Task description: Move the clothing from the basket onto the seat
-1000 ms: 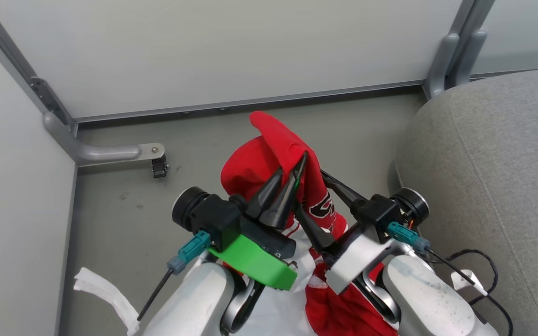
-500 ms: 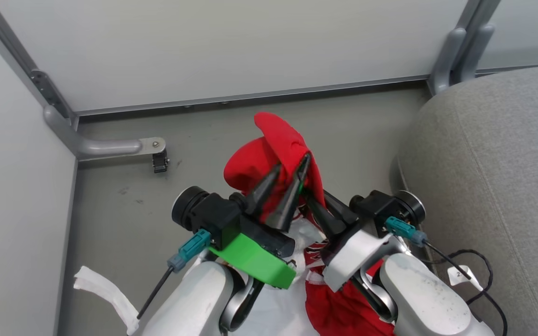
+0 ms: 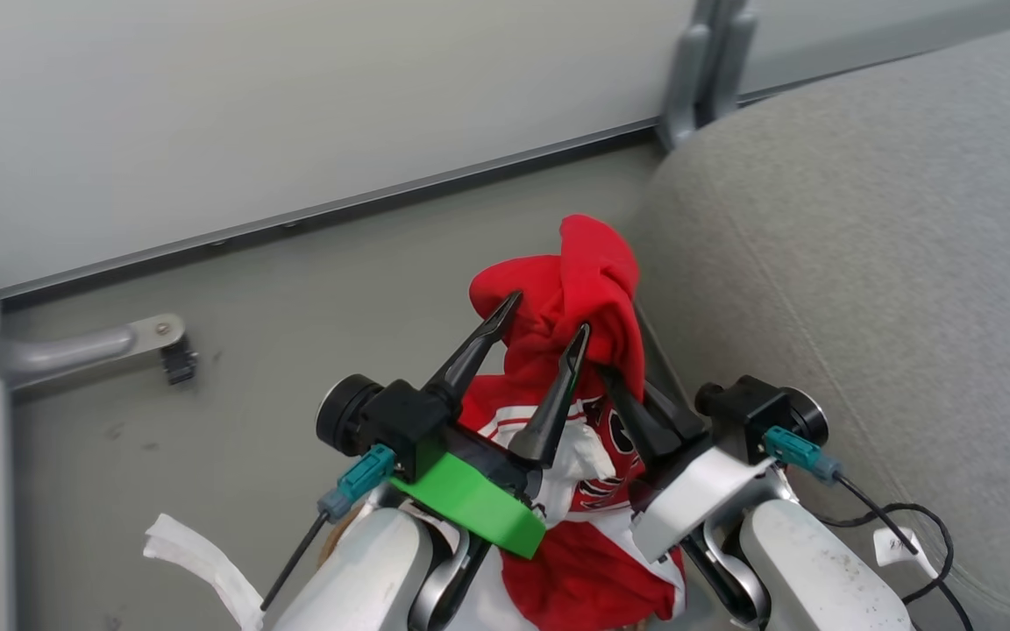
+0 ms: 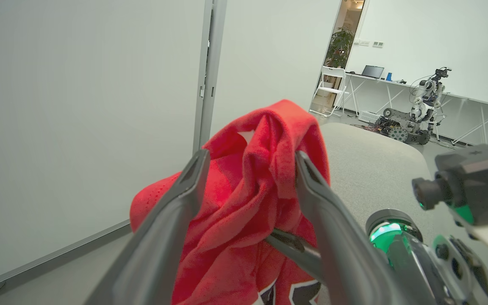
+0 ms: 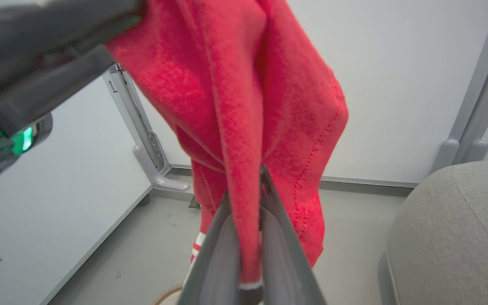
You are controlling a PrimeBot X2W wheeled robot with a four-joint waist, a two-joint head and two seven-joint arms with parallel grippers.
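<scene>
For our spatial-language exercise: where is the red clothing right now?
In the head view the clothing hangs mid-picture, pinched by the shut right gripper, with the open left gripper straddling it, just left of the seat.

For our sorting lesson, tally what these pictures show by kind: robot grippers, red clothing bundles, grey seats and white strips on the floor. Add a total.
Grippers: 2, the left gripper and the right gripper
Red clothing bundle: 1
Grey seat: 1
White strip on the floor: 1
Total: 5
</scene>
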